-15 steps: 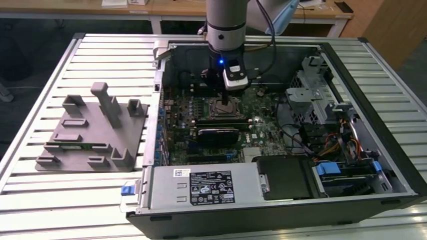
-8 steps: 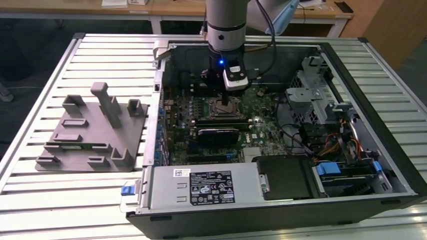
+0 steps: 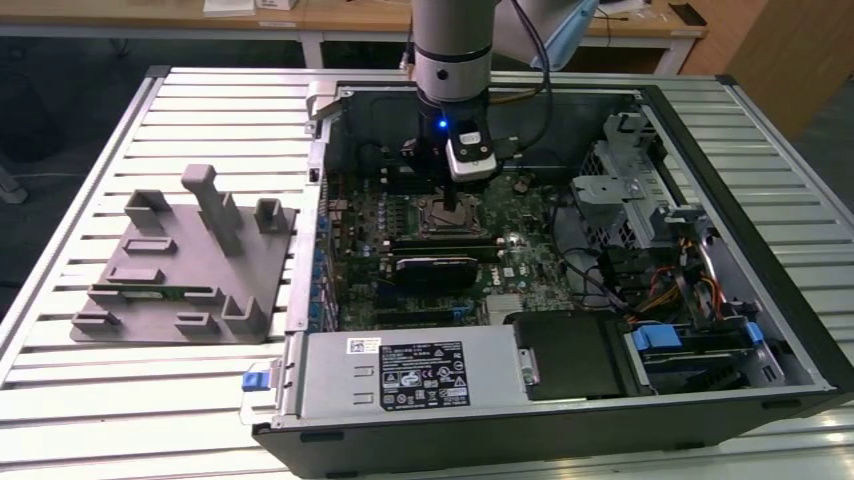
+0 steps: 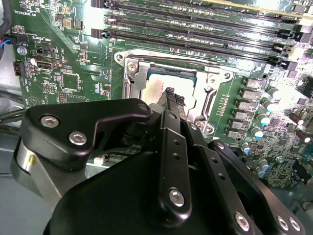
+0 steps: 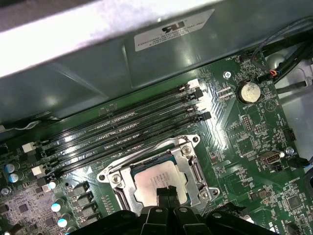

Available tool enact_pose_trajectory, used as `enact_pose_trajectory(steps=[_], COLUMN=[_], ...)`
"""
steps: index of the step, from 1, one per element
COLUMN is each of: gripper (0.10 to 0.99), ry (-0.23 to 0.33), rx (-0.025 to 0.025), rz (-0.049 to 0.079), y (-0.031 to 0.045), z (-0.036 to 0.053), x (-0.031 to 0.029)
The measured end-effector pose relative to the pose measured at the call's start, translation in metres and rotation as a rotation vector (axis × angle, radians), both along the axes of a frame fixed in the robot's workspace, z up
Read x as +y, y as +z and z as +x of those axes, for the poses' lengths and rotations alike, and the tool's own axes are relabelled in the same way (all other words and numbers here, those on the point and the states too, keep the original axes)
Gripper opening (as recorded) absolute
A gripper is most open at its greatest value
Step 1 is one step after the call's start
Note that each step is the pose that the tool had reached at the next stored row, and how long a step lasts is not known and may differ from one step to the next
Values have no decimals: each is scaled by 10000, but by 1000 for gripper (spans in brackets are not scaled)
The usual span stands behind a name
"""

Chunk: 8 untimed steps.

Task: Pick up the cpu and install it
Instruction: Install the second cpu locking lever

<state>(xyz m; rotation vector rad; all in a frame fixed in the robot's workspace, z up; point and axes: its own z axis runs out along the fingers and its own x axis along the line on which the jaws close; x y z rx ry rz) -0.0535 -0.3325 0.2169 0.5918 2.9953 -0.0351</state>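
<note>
In both wrist views we see our gripper (image 5: 168,192) low over the cpu (image 5: 155,180), its fingers (image 4: 172,100) drawn together, tips on or just above the silver top; we cannot tell which. The cpu lies inside the metal socket frame (image 5: 191,166) on the motherboard (image 5: 254,127), memory slots (image 5: 127,129) beyond it.

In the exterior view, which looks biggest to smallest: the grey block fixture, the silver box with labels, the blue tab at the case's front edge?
1. Grey block fixture
2. Silver box with labels, not much smaller; it lies nearer the camera, so this ranking is unsure
3. Blue tab, clearly smallest
</note>
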Motion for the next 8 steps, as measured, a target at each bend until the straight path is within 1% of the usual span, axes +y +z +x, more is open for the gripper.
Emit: enact_pose_trajectory(steps=[8], gripper=[106], ry=[0], rx=[1], rz=[0], y=[12], z=[0], x=[0])
